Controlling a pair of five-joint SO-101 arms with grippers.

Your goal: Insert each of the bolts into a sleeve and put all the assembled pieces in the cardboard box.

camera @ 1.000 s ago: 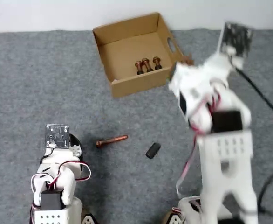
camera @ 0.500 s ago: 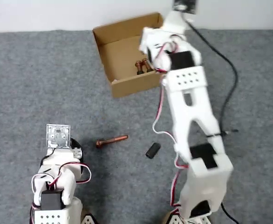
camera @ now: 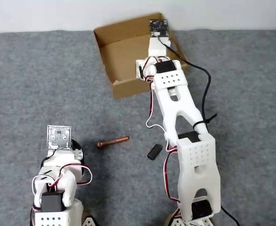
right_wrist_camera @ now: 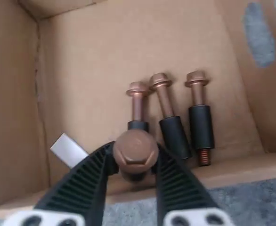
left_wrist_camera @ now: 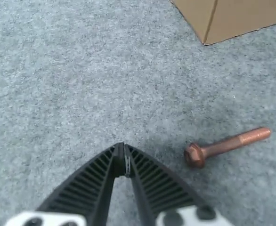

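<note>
My right gripper (right_wrist_camera: pixel 134 165) is shut on a copper bolt (right_wrist_camera: pixel 135 154), held head-up over the near wall of the cardboard box (right_wrist_camera: pixel 109 56). Three assembled bolts in black sleeves (right_wrist_camera: pixel 172 123) lie side by side on the box floor. In the high view the right arm (camera: pixel 175 101) stretches over the box (camera: pixel 121 47). A loose copper bolt (camera: pixel 113 141) and a black sleeve (camera: pixel 154 151) lie on the grey carpet between the arms. My left gripper (left_wrist_camera: pixel 125 162) is shut and empty, low over the carpet, with the loose bolt (left_wrist_camera: pixel 225 146) a short way off.
Grey carpet (camera: pixel 44 84) covers the table, with open room to the left of the box. A black cable (camera: pixel 206 94) trails along the right arm. A white wall runs along the far edge.
The right arm has swung left from beside the box and now reaches over it, carrying the bolt. The left arm, loose bolt and sleeve have stayed put.
</note>
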